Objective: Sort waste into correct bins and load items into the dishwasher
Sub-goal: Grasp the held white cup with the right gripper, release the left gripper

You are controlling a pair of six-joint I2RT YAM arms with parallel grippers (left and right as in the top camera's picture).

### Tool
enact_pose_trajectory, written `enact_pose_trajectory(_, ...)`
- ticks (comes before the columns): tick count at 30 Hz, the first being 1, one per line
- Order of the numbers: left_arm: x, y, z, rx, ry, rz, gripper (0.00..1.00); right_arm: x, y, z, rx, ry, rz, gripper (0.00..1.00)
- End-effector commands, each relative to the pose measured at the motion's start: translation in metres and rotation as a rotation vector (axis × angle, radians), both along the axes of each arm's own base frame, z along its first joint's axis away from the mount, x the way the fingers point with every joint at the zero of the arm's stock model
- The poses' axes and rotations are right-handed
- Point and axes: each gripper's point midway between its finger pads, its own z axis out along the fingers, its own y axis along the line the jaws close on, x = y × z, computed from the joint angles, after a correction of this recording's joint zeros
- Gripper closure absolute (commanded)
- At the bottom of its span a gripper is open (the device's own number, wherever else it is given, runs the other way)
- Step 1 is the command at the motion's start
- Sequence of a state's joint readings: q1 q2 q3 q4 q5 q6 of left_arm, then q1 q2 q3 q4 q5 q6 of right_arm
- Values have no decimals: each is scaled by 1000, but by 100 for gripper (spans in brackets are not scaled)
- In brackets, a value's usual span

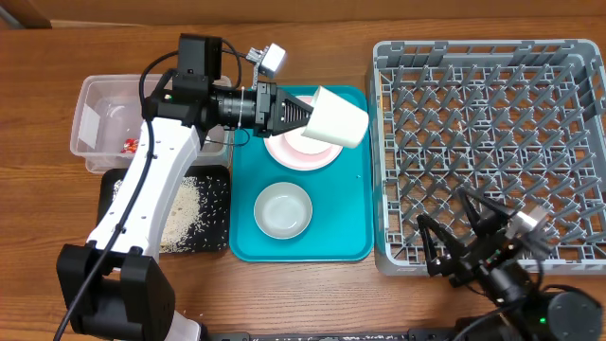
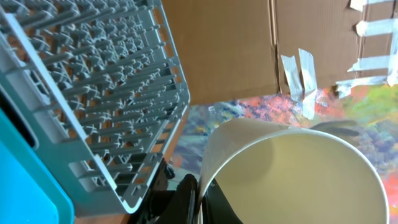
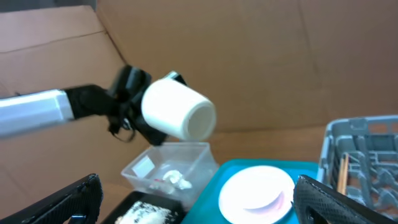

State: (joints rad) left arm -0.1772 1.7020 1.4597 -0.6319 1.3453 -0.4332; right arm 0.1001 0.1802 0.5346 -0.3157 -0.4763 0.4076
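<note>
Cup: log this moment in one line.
left gripper: shut on cup, held above plate | right gripper: open, at rack front | bowl: on tray | cup not yet in rack

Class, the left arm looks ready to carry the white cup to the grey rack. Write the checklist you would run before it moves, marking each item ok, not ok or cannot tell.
1. Left end effector shut on the white cup: ok.
2. Cup held above the plate: ok.
3. Grey rack free of dishes: ok.
4. Right end effector out of the way: not ok, it hangs open over the rack's near edge.
5. Cup empty inside: cannot tell, its bottom is hidden.
</note>
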Motion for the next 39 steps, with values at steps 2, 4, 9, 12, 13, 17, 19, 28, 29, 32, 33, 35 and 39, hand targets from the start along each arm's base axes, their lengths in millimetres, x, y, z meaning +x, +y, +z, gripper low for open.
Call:
enact_pose_trajectory(2, -17, -14, 17, -58, -48, -87, 96, -3, 30, 33, -3, 15, 209, 0)
enact_pose_trajectory(4, -22, -17, 23, -93, -57, -124, 96, -9, 42, 42, -16, -28, 312, 0)
enact_pose_trajectory(9, -34, -19, 35, -157, -63, -189, 96, 13, 38, 47, 41, 3, 270, 0)
enact_pose_trajectory(12, -34, -20, 35, -158, -62, -191, 96, 39, 30, 61, 186, 48, 204, 0)
enact_pose_trajectory(13, -34, -20, 35, -160, -64, -193, 96, 47, 30, 64, 211, 52, 210, 0)
enact_pose_trajectory(17, -35, -20, 36, -164, -64, -196, 96, 82, 51, 46, 296, 195, 355, 2)
enact_pose_trajectory(19, -35, -20, 36, -164, -64, -196, 96, 93, 66, 27, 285, 266, 462, 5)
enact_pose_trajectory(28, -35, -20, 36, -162, -65, -195, 96, 103, 88, -10, 231, 342, 661, 15)
enact_pose_trajectory(29, -34, -20, 35, -158, -67, -191, 96, 97, 90, -7, 214, 317, 696, 17)
enact_pose_trajectory(32, -31, -20, 33, -141, -74, -176, 96, 81, 93, 3, 194, 288, 785, 19)
enact_pose_trajectory(33, -31, -20, 32, -139, -75, -174, 96, 77, 93, 5, 200, 302, 802, 18)
enact_pose_trajectory(35, -30, -21, 33, -141, -82, -175, 96, 71, 94, 5, 197, 315, 836, 18)
enact_pose_trajectory(39, -30, -20, 35, -149, -92, -181, 96, 66, 92, 6, 184, 318, 864, 14)
